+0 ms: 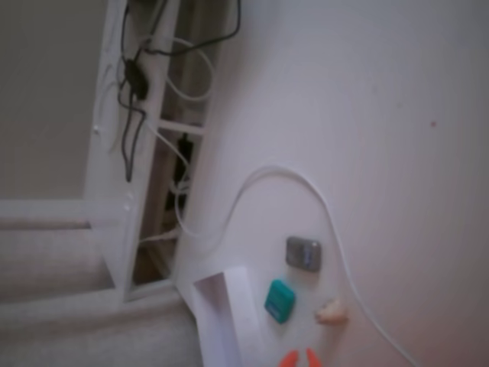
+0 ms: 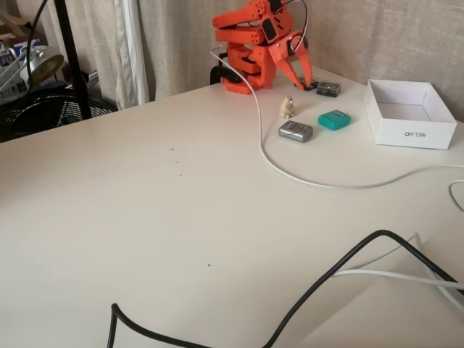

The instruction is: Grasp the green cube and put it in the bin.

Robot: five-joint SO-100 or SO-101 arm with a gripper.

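Note:
The green cube is a small teal block lying flat on the white table. The bin, a white open-top box, stands beside it, to its left in one fixed view and to its right in the other. I see nothing inside the bin. My orange arm is folded at the back of the table. The gripper points down behind the cube, apart from it. Its two tips show a gap with nothing between them, so it is open.
A grey metallic square and a small beige lump lie close to the cube. A small dark object sits by the gripper. A white cable and a black cable cross the table.

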